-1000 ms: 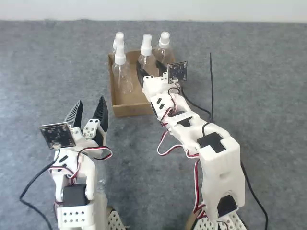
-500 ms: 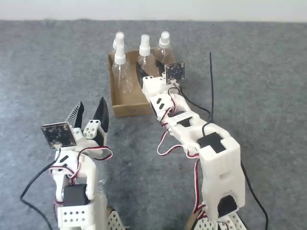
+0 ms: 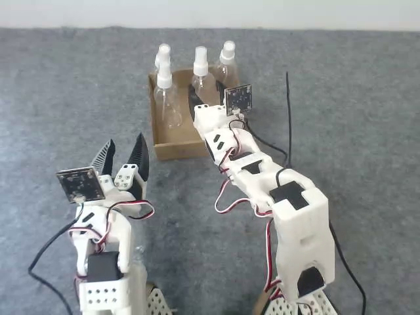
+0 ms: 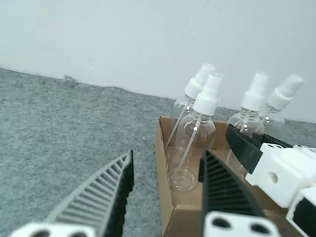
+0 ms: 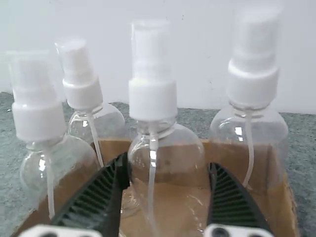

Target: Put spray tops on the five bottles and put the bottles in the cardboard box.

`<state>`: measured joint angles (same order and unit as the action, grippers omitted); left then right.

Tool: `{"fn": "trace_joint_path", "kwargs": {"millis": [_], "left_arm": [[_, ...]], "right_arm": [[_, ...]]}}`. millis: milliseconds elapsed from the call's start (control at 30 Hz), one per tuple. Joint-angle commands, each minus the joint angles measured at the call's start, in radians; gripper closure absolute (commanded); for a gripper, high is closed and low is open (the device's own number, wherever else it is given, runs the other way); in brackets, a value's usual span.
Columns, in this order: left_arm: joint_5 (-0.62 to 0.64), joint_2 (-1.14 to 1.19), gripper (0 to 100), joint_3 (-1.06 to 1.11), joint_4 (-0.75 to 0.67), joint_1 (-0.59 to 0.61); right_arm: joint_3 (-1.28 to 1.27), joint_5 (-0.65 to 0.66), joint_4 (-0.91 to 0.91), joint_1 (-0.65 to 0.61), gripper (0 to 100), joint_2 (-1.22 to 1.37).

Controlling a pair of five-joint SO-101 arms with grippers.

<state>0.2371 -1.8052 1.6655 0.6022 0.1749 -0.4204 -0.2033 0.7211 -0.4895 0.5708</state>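
Note:
The cardboard box (image 3: 172, 149) lies at the middle back of the table. Several clear bottles with white spray tops stand in its far half. My right gripper (image 3: 197, 97) is inside the box, open around the middle bottle (image 5: 165, 148), which stands upright. Its two black fingers (image 5: 96, 197) stand open at the bottle's sides. Other capped bottles stand close by: two on one side (image 5: 44, 163) and one on the other (image 5: 252, 133). My left gripper (image 3: 123, 151) hovers open and holds nothing over the carpet, short of the box's near left corner (image 4: 170, 212).
Grey carpet (image 3: 72, 98) covers the table on both sides of the box. A black cable (image 3: 289, 125) runs along the right arm. A pale wall (image 4: 123, 39) rises behind the box.
The right wrist has shifted slightly to the left inside the box, with the bottle still between its fingers. The left arm has not moved.

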Motion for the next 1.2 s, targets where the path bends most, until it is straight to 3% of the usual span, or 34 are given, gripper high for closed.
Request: {"fn": "trace_joint_path", "kwargs": {"millis": [0,1167], "left_arm": [[-0.008,-0.017,80,-0.013,-0.034,0.008],[-0.008,-0.017,80,-0.013,-0.034,0.008]], "right_arm": [[0.015,0.012,0.019,0.007,83.9,-0.015],[-0.095,0.012,0.013,-0.01,80.6,-0.093]]}}
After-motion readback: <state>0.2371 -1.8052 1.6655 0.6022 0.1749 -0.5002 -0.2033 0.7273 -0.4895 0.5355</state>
